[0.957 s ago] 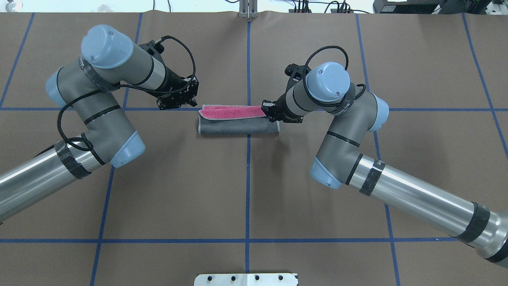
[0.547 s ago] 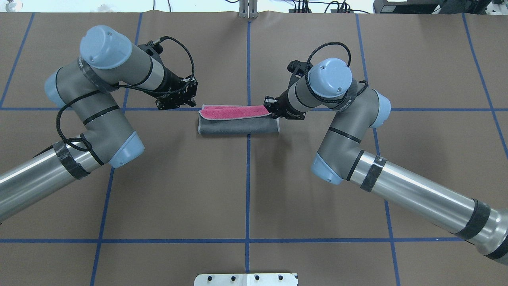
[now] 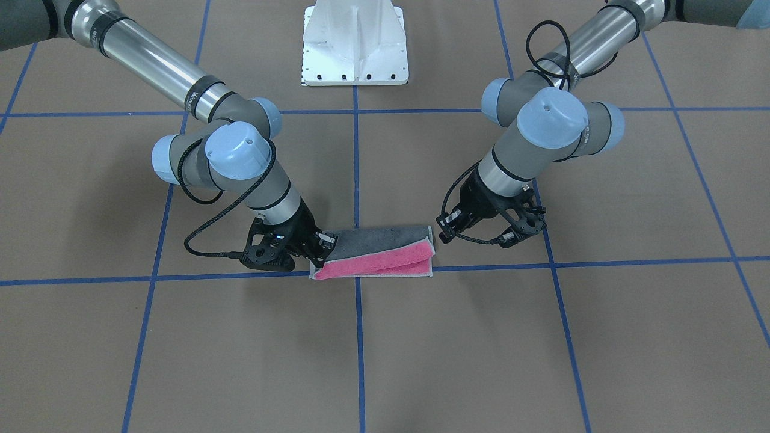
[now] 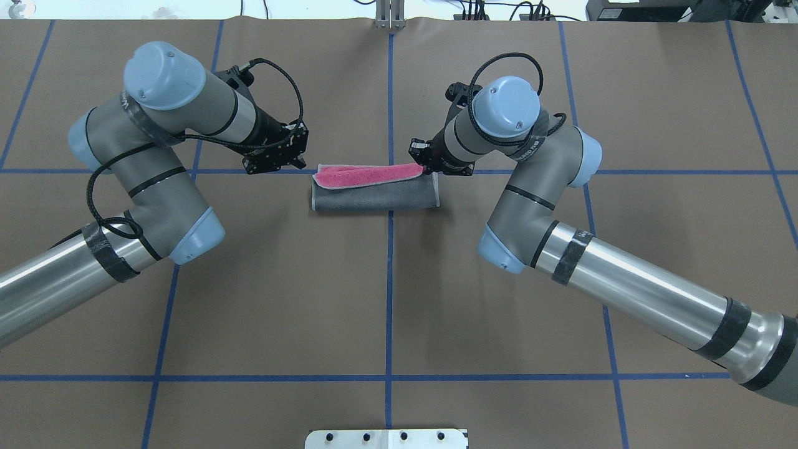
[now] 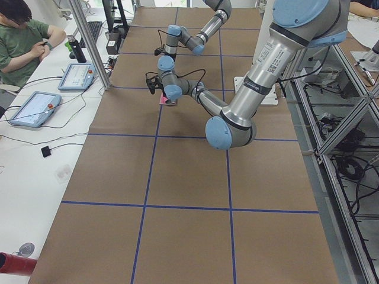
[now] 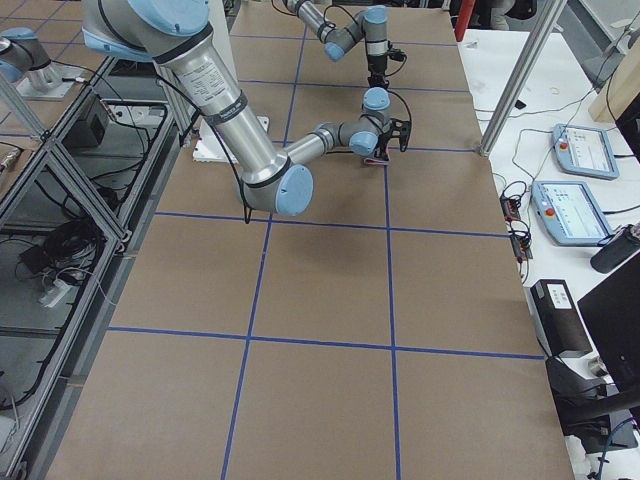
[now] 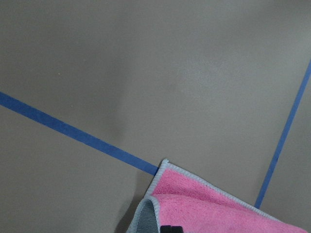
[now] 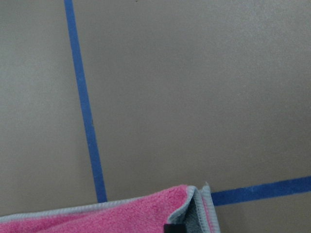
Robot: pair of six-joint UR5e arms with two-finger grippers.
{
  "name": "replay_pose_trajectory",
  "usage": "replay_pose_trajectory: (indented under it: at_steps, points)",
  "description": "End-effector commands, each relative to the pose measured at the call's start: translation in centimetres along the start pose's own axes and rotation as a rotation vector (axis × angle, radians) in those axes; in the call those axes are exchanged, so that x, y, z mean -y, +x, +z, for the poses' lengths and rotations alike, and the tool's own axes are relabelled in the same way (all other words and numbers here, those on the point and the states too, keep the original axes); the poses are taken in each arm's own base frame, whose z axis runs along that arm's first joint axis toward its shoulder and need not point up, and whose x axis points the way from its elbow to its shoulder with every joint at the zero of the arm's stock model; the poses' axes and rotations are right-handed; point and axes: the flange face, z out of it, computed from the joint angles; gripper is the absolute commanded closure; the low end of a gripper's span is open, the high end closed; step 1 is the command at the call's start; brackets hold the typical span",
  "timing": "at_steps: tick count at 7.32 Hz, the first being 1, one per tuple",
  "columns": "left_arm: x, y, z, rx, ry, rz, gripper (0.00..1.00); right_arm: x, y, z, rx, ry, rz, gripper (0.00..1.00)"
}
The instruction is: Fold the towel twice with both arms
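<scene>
Where two blue tape lines (image 4: 390, 93) cross, somewhat nearer the table's (image 4: 280, 299) far edge than the robot's edge, the towel (image 4: 374, 198) lies folded once into a long band. It is dark grey on the robot's side, with a pink strip along the far side. At its right-end far corner the right gripper (image 4: 426, 166) has its jaws closed on the pink layer, which curls up slightly there. The left gripper (image 4: 301, 163) sits just beside the left-end far corner; its jaws are closed.
</scene>
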Motion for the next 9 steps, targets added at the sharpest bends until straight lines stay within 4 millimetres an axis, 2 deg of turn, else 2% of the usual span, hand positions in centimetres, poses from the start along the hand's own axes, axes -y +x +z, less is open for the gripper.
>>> replay_pose_trajectory:
  at_steps: [1, 3, 5, 8, 9]
  points:
    - [0.3, -0.3, -0.5, -0.004, 0.005, -0.002, 1.00, 3.1, -0.5, 0.0, -0.017, 0.027, 0.025, 1.00]
    - [-0.1, -1.1, -1.3, -0.011, 0.003, 0.003, 1.00, 5.1, -1.3, -0.8, -0.012, 0.045, 0.038, 1.00]
    - [-0.2, -1.2, -1.3, -0.010, -0.003, 0.002, 1.00, 5.8, -1.8, -1.8, 0.003, 0.026, 0.042, 1.00]
    - [-0.3, -1.2, -1.1, -0.007, -0.007, 0.019, 1.00, 3.9, -4.5, -4.4, 0.068, -0.059, 0.014, 1.00]
    - [-0.7, -0.9, -0.6, -0.003, -0.016, 0.022, 1.00, 3.6, -4.8, -4.9, 0.062, -0.076, 0.016, 1.00]
